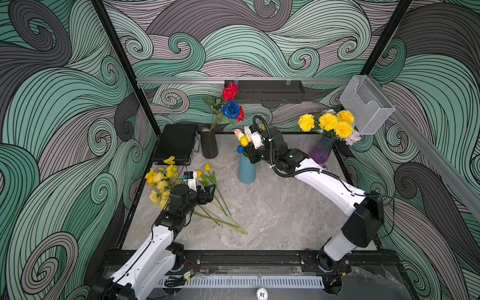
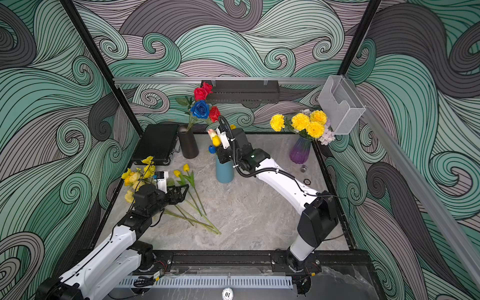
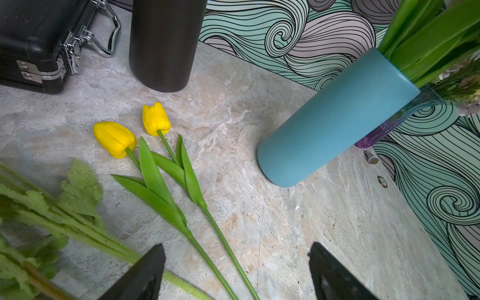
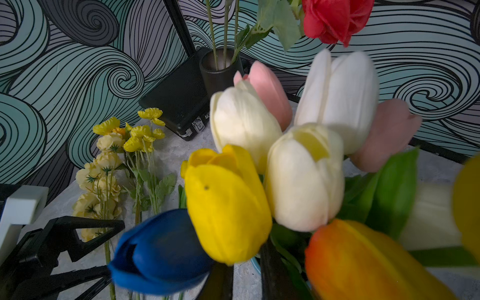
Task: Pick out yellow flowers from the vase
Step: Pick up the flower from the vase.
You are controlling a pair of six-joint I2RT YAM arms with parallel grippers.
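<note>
In both top views my left gripper [image 1: 211, 190] hangs with jaws spread wide above the stems of the yellow flowers [image 1: 161, 179] lying on the table [image 1: 272, 220]. My right gripper [image 1: 251, 155] sits at the mouth of the blue vase [image 1: 246, 172], beside a yellow tulip [image 1: 244, 141] standing in it.

From the left wrist, the fingers [image 3: 145, 275] stand far apart and empty, with two loose tulips [image 3: 114, 139] lying ahead.

From the right wrist, blooms [image 4: 304, 176] crowd the lens, and I cannot tell how those jaws stand.

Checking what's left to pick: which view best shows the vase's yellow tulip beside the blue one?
Right wrist view: the yellow tulip is close and large. Both top views show it small. The left wrist view shows only the blue vase and leaves.
</note>
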